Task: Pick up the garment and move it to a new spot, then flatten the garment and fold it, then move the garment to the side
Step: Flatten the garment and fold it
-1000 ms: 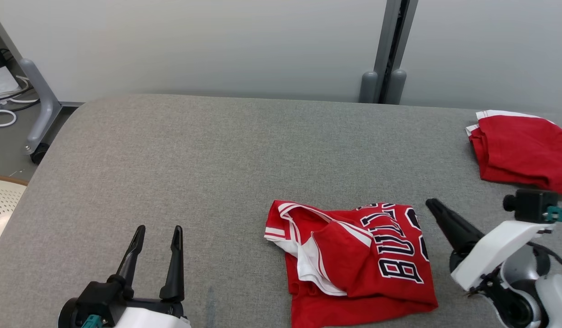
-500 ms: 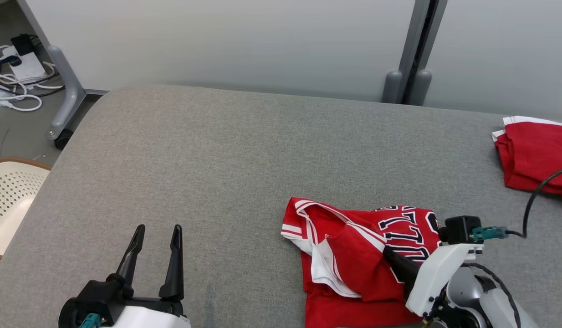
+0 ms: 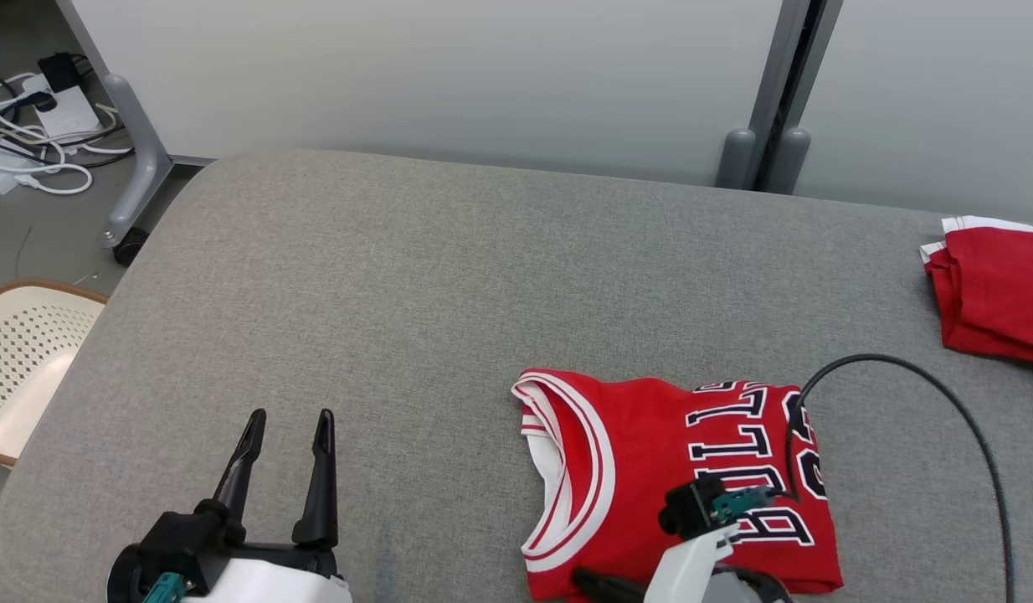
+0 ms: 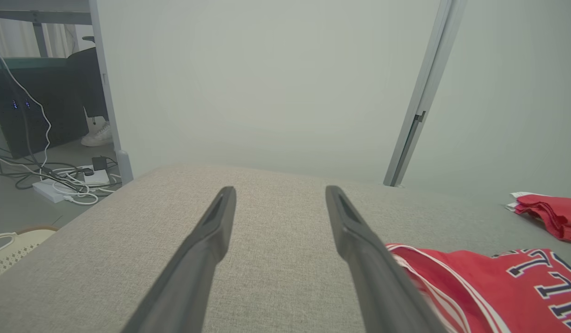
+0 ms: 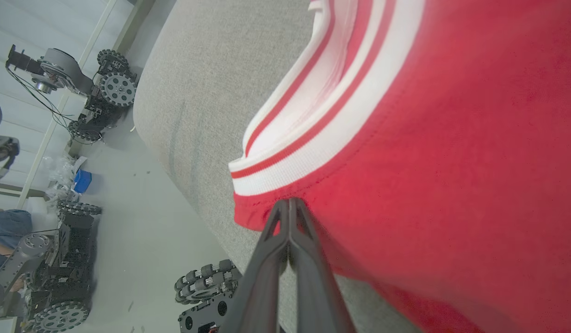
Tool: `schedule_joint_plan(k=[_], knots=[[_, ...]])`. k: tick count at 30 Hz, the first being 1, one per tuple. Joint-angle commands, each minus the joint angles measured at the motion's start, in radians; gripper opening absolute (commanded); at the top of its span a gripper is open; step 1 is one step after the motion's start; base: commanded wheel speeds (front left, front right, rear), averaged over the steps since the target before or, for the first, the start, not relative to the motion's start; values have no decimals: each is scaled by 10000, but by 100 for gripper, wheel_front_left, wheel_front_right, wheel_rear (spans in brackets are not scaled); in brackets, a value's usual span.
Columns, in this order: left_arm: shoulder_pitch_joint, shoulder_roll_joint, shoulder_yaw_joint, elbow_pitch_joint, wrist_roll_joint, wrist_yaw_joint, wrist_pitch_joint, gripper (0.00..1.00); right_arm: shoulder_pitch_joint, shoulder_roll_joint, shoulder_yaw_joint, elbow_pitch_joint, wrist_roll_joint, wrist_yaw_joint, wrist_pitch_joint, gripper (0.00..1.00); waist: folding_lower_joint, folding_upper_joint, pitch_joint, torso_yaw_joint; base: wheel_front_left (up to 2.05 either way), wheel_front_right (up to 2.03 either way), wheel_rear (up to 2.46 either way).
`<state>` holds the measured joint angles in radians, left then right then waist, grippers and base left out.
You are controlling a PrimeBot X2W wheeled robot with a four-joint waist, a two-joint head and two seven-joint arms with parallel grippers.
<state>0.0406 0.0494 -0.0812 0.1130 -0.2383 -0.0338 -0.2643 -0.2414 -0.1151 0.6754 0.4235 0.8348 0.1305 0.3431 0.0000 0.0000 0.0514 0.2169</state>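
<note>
In the head view the red jersey lies mostly flat, lettering up, at the near right of the grey woven table. The left gripper hovers released at the near left, well apart from it. The right gripper sits at the jersey's near edge. A folded red garment rests far right. The left wrist view shows spread fingers over bare cloth-covered tabletop. In the right wrist view the fingers are clenched, tips touching the soft knit just below the ribbed white-striped trim; whether fabric is pinched I cannot tell. This looks like flattening or the first fold, and next calls for the right gripper to open and move back to the right.
</note>
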Motion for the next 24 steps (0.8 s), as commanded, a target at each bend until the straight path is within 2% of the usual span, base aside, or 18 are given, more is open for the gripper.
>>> schedule_joint_plan(k=[1, 7, 11, 15, 18, 19, 20, 24], knots=[[-120, 32, 45, 22, -41, 42, -5, 100, 33, -64, 80, -8, 74, 5, 27, 0, 0, 0, 4, -17, 0, 0, 0], [-79, 30, 88, -20, -71, 70, -4, 100, -175, -486, 705, -498, 868, 5, -232, 0, 0, 0, 32, -214, 0, 0, 0], [-19, 32, 117, -99, -40, 110, -5, 100, -352, -1018, 424, -1092, 1190, 5, -625, 0, 0, 0, 16, -401, 0, 0, 0], [66, 32, 105, -150, -38, 144, -5, 100, -478, -1584, -347, -1595, 1290, 5, -1046, 0, 0, 0, -10, -598, 0, 0, 0], [60, 32, 50, -166, -64, 162, -5, 100, -533, -1915, -1067, -1614, 1222, 5, -1263, 41, 0, 0, -6, -705, 0, 0, 0], [49, 33, 29, -167, -72, 169, -5, 100, -544, -1973, -1285, -1534, 1166, 5, -1311, 79, 0, 0, 3, -729, 0, 0, 0], [28, 33, 9, -167, -74, 167, -5, 100, -533, -1983, -1484, -1430, 1143, 5, -1331, 100, 0, 0, 13, -749, 0, 0, 0], [-14, 30, -28, -182, -62, 149, -5, 100, -567, -2012, -2096, -837, 737, 5, -1389, 100, 0, 0, 55, -799, 0, 0, 0]])
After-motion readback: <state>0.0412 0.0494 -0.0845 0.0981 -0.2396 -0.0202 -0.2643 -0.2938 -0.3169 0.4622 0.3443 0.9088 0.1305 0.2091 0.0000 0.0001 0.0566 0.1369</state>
